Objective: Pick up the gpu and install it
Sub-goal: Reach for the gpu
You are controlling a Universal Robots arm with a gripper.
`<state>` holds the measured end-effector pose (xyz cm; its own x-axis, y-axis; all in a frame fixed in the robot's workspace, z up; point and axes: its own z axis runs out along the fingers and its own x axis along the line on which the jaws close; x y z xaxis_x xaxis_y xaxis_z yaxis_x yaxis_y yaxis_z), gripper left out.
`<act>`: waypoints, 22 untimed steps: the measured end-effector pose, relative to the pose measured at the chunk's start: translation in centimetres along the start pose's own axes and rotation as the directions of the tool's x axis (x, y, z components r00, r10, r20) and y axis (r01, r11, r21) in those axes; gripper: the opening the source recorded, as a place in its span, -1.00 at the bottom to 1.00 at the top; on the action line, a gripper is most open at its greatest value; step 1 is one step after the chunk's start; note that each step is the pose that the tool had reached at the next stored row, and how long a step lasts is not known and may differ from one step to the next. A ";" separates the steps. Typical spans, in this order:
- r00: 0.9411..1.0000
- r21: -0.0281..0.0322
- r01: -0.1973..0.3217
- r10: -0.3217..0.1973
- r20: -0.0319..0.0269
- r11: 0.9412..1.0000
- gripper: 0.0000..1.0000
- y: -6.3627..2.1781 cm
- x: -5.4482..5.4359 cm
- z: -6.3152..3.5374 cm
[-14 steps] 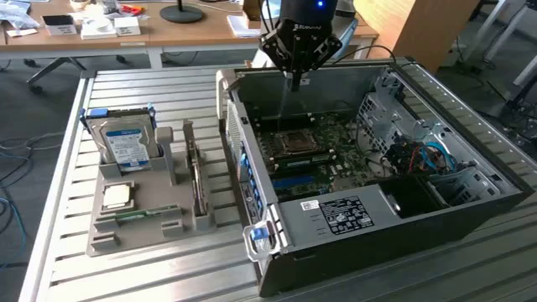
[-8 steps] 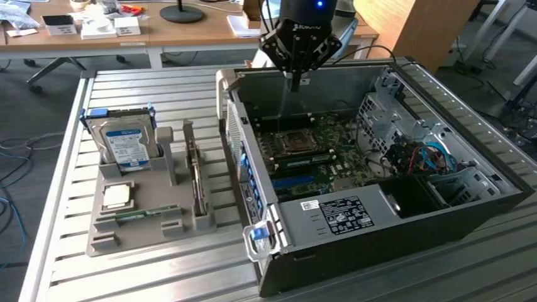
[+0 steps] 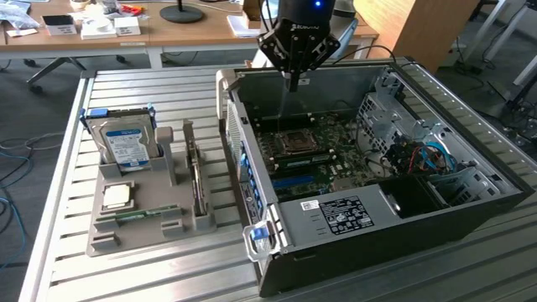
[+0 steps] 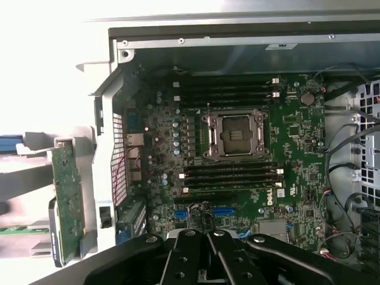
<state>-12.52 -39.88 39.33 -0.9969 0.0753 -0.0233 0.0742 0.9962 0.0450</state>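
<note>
Gpu (image 3: 197, 182) stands left of centre in the exterior view. It is on edge in a slot of the grey holder (image 3: 134, 239), just outside the case wall. It is not lifted and nothing touches it. Further left in the same holder are the hard drive (image 3: 126, 145), upright with a blue label, the processor chip (image 3: 117, 196) lying flat, and the memory stick (image 3: 143, 215) just below the chip.

Centre: the computer case (image 3: 378, 251) lies open with the motherboard (image 3: 323, 160) facing up. The processor socket (image 3: 293, 143) is bare. The blue slots (image 3: 293, 184) lower on the board look unoccupied, as far as I can tell.

Upper centre: my gripper (image 3: 293, 82) hangs over the far end of the open case, above the board and well apart from the gpu. My jaws are pressed together with nothing between them.

Step in hand, my reading: I am at the approach before the pick, and the pickup has not yet begun. A pick would call for my jaws parted enough to take the card's thin edge. It would also need a position over the holder rather than the case, and a straight lift so the card clears its slot without scraping.

Right: drive cages and blue cables (image 3: 432, 157) sit inside the case, a snag risk for anything carried in.

Surface: a pale ribbed metal table (image 3: 151, 277), with slats running across.

Room: cluttered desks (image 3: 168, 34) in the upper left, a wooden cabinet (image 3: 411, 25) in the upper right, and loose cords on the grey floor at far left.
</note>
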 end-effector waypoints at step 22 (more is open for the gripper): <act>1.000 0.000 0.000 0.000 0.000 1.000 -0.79 -0.12 1.6 -0.04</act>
<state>-14.10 -39.88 39.33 -0.9969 0.0753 -0.0233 0.0742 0.9962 0.0451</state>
